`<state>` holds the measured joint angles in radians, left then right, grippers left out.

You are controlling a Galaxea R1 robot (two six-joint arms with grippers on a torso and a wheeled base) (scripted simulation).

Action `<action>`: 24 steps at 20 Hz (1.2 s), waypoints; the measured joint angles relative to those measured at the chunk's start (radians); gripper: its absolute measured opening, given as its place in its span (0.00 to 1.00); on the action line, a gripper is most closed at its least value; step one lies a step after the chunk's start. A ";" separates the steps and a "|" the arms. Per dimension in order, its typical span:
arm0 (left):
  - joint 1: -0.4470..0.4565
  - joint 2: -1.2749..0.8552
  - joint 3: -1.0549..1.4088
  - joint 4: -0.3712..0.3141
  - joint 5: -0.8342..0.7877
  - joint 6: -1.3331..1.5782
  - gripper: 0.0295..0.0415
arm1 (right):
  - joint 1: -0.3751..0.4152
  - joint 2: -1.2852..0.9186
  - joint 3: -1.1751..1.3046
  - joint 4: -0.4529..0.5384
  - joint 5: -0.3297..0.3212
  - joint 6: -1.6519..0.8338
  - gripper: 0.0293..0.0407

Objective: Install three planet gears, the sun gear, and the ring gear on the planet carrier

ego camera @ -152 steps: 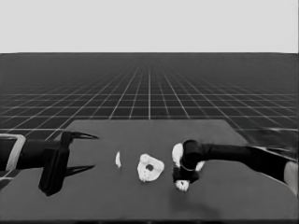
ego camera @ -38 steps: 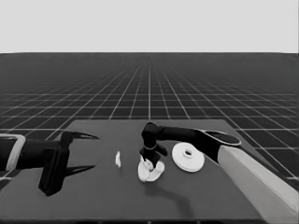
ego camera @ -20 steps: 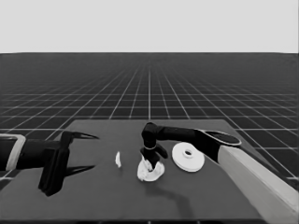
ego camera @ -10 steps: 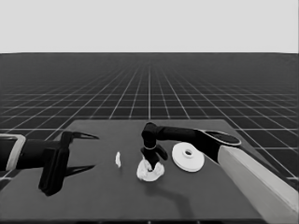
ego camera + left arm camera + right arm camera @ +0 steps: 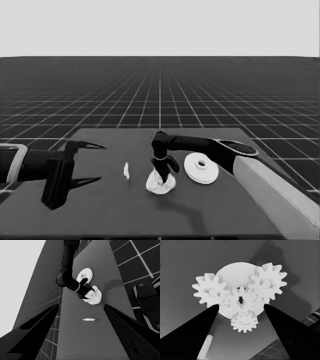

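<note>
My right gripper [image 5: 165, 176] hangs open just over the smaller round part [image 5: 235, 272], the planet carrier, at the table's middle. Its fingers straddle the gears without touching them. On the carrier lie three planet gears, namely a first [image 5: 211, 292], a second [image 5: 267, 285] and a third [image 5: 243, 321] that overhangs the rim. They mesh around a centre gear [image 5: 241, 300]. The larger round part [image 5: 200, 167], the ring gear, lies flat just right of this cluster [image 5: 161, 185]. My left gripper [image 5: 100, 162] waits open over the table's left end, holding nothing.
A thin white piece [image 5: 126, 170] stands between the left gripper and the gear cluster. The right arm's pale grey part [image 5: 280, 200] fills the lower right corner. Dark machinery with blue lights [image 5: 147, 302] shows past the table's edge in the left wrist view.
Earlier the right gripper was over a white part at the front right, its arm hiding the larger round part. It is now at the gear cluster and has barely moved in the last second.
</note>
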<state>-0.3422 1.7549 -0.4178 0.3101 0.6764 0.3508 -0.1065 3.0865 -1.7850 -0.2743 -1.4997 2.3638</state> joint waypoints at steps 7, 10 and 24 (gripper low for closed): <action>0.000 0.000 0.000 0.000 0.000 0.000 0.75 | 0.108 -0.014 0.065 0.087 -0.040 -0.787 0.83; 0.000 0.000 0.000 0.000 0.000 0.000 0.75 | 0.132 -0.016 0.072 0.109 -0.040 -0.958 0.81; 0.000 0.000 0.000 0.000 0.000 0.000 0.75 | -0.247 -1.320 1.391 -0.421 0.318 -2.043 0.81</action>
<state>-0.3422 1.7549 -0.4178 0.3101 0.6764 0.3508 -0.3534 1.7665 -0.3938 -0.6949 -1.1820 0.3213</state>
